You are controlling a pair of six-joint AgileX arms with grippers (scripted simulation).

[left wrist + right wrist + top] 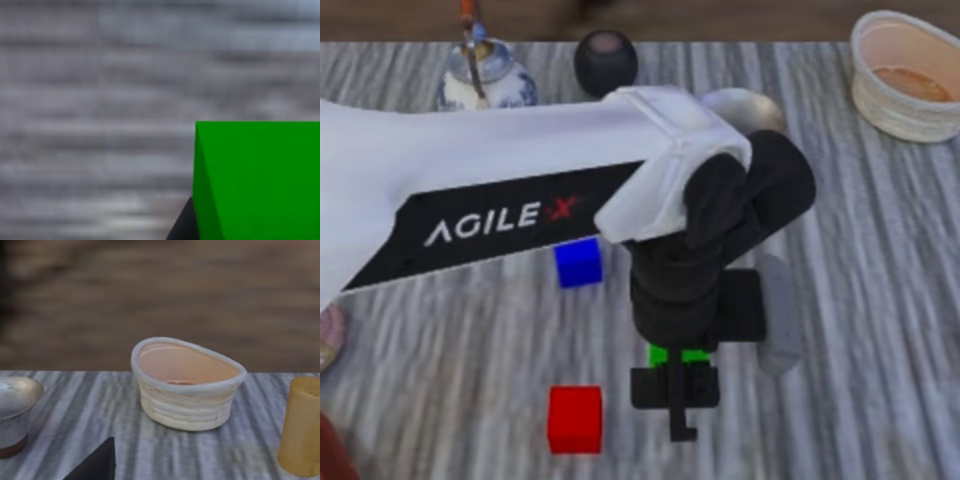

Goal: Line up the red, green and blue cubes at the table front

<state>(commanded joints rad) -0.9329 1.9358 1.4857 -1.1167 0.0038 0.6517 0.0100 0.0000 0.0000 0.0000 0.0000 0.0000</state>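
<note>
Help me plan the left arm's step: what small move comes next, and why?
Probably lower and release: the left gripper holds the green cube just right of the red cube at the table front, so setting it down would extend the row.

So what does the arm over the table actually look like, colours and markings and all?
The left arm has a smooth white shell with a black side panel lettered AGILE in white and an X in red. Its wrist section is a chunky matte black housing, ending in the black left gripper with squared two-finger parts. No cables show. Of the right arm, only a dark wedge appears in its wrist view.
</note>
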